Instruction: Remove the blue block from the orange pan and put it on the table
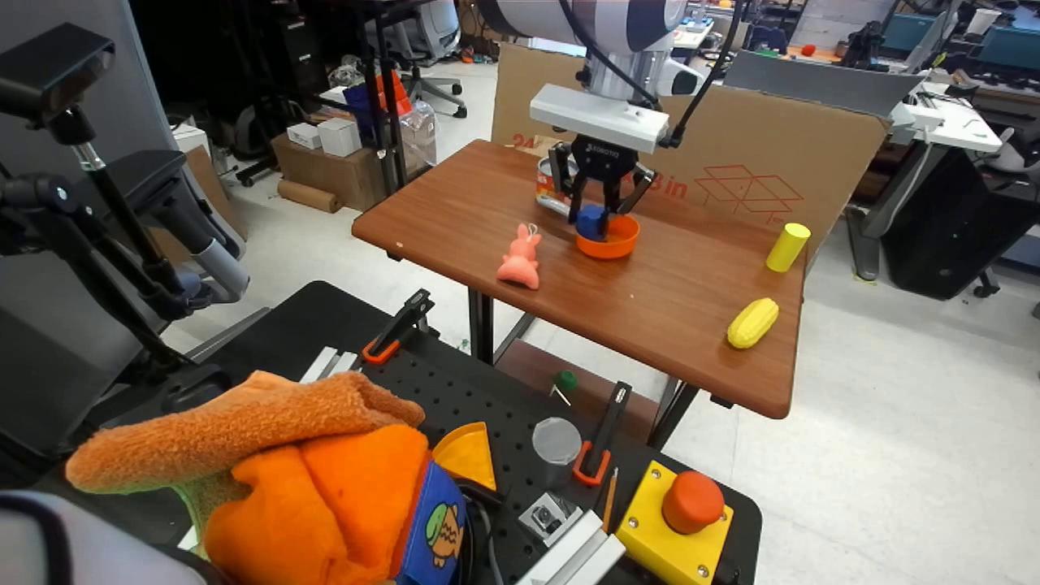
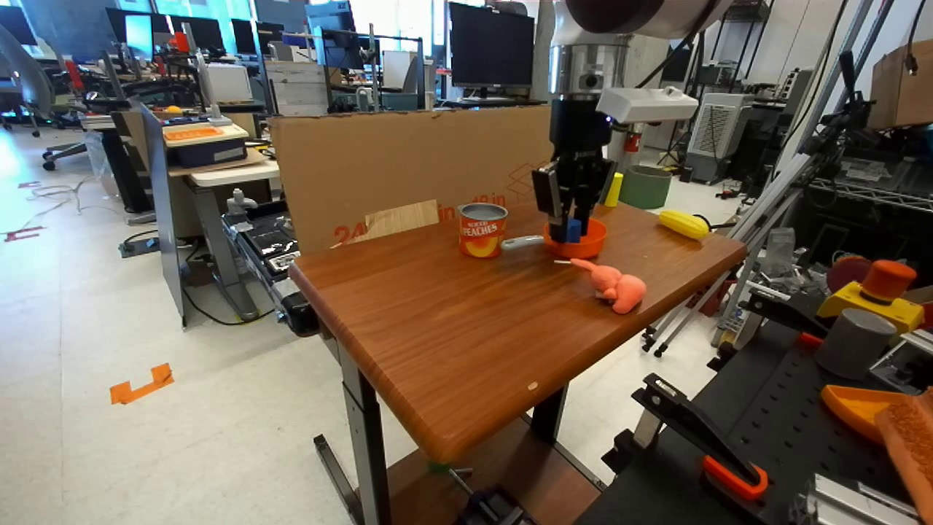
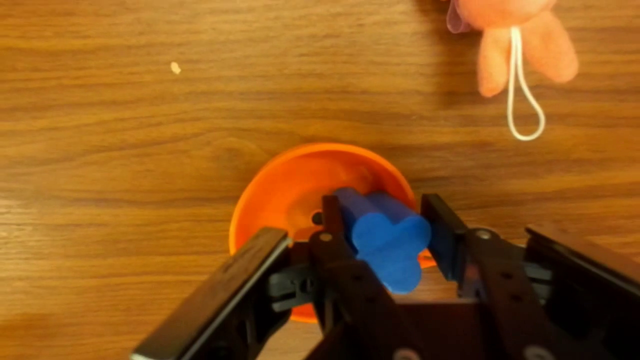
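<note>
One blue block [image 3: 391, 245] was clamped over the orange pan [image 3: 272, 197]

In the wrist view, both jaws were taken to be clamped on its sides, its long axis held upright between them, near the pan's right rim. In an exterior view, the gripper [image 1: 591, 225] was pointed downward; contact between block and pan floor could not be told. In an exterior view, the table [image 2: 423, 313] was shown beside the pan; lifting past the rim was judged due first.

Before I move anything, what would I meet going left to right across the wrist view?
Pale fleck on the table → orange pan → pink toy. I've left out the blue block and the pincer, since both overlap the pan in this picture.
</note>
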Robot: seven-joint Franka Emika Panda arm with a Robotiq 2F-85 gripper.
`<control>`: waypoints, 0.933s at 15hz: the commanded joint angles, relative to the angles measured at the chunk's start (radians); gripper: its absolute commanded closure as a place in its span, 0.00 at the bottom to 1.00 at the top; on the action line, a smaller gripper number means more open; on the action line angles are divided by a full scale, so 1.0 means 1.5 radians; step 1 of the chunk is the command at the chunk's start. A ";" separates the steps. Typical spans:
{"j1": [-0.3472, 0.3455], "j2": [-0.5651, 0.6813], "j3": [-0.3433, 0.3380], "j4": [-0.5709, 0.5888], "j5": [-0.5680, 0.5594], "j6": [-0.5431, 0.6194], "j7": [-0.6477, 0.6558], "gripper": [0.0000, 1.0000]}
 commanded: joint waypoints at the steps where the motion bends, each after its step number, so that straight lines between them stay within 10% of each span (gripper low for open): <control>1: 0.017 -0.067 -0.007 -0.058 -0.016 -0.009 0.050 0.81; 14: -0.001 -0.313 0.003 -0.090 0.033 -0.067 0.085 0.81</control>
